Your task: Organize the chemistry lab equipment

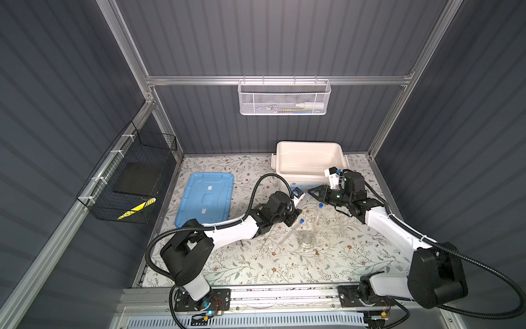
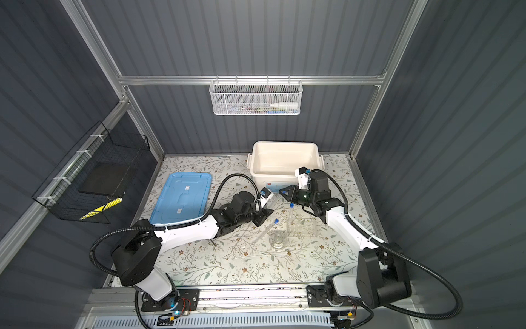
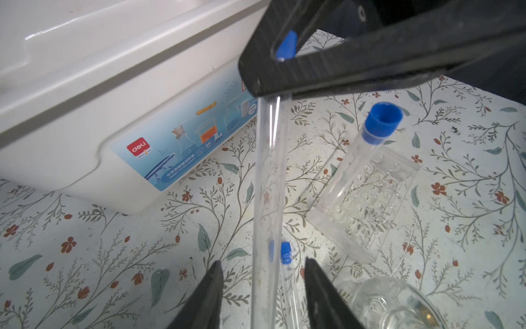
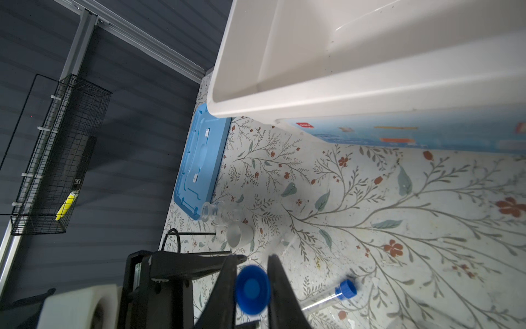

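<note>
A clear blue-capped test tube [image 3: 270, 185] hangs between my two grippers. My right gripper [image 4: 252, 257] is shut on its blue cap [image 4: 252, 289]; in a top view that gripper [image 1: 311, 193] sits in front of the white bin. My left gripper [image 3: 263, 262] is open, its fingers standing apart on either side of the tube's lower end without touching it. A second tube [image 3: 382, 122] stands in the clear plastic rack [image 3: 367, 199], also seen in a top view [image 1: 327, 225]. A third tube [image 1: 291, 230] lies on the mat beside a glass vessel [image 1: 306, 239].
The open white bin [image 1: 310, 143] stands at the back and its blue lid [image 1: 205, 199] lies to the left. In the right wrist view a glass flask [image 4: 219, 212], a small beaker [image 4: 239, 235] and the black wire tripod [image 4: 173, 239] lie near the lid. A black wire basket [image 1: 133, 182] hangs on the left wall.
</note>
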Motion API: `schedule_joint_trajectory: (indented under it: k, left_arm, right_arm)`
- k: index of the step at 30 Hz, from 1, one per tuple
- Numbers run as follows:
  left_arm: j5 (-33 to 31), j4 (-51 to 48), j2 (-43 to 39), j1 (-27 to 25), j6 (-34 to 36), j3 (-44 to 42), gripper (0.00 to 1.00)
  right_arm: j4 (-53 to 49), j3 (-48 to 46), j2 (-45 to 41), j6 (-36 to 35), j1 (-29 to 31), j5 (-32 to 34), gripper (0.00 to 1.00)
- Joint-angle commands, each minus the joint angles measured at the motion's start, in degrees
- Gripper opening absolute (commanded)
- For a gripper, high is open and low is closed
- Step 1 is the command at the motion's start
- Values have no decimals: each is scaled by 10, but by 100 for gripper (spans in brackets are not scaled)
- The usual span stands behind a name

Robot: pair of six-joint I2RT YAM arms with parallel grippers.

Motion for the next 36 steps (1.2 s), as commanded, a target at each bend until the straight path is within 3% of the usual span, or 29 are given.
schedule_joint_trajectory:
  k: [1, 11, 24, 36]
  left_arm:
    - [-8, 22, -9, -3, -6, -3, 57]
    - [-8, 25, -7, -4, -14, -10, 72]
    - [-5, 23, -5, -3, -18, -15, 73]
    - [1, 22, 6, -3, -22, -13, 74]
  right_arm:
    - [4, -4, -23, -20, -2, 29, 16]
    - [1, -6, -59, -47, -4, 103, 16]
    - [-88, -8, -111, -146, -5, 335, 16]
    - [-135, -34, -157, -175, -3, 427, 15]
